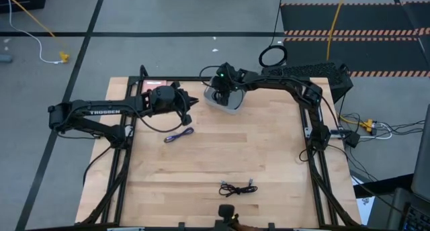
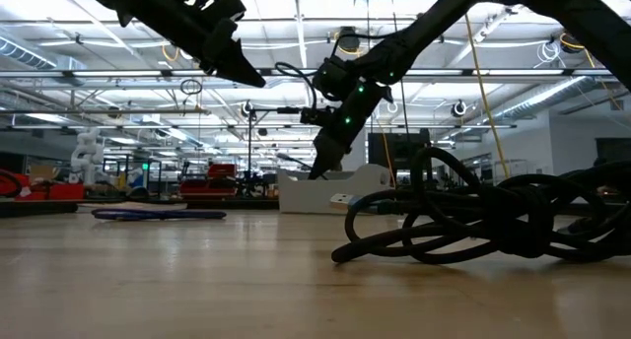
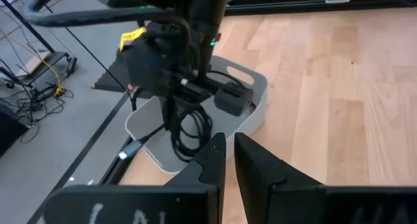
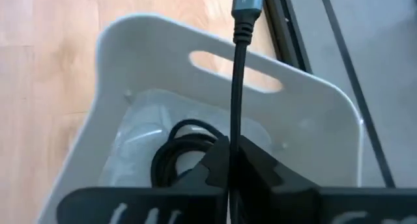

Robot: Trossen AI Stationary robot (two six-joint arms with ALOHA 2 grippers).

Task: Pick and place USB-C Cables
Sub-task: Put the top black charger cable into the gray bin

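Observation:
My right gripper [image 1: 224, 92] hangs over the white tray [image 1: 236, 107] at the table's far side and is shut on a black USB-C cable [image 4: 236, 74]. That cable's loops [image 3: 189, 129] reach down into the tray. My left gripper [image 1: 187, 117] is shut and touches nothing; it hovers left of the tray, above the table. The blue-purple cable [image 1: 179, 135] lies flat on the wood just nearer than the left gripper. The second black cable [image 1: 238, 188] lies in a loose coil close to the table's near edge. My right gripper pinches the black cable between its two fingers, on the cord a short way behind one plug [image 4: 246, 2]. The fingers point down from above. The plug end sticks out past the fingers, while the coiled remainder [image 4: 179, 152] hangs below and lies in the tray.
The tray has handle slots in its walls [image 4: 234, 71]. The table's far edge and a black frame rail [image 4: 287, 28] run just beyond it. A black ring-shaped coil [image 1: 273, 56] and a yellow cord [image 1: 40, 26] lie on the floor. Bare wood spans the table's middle.

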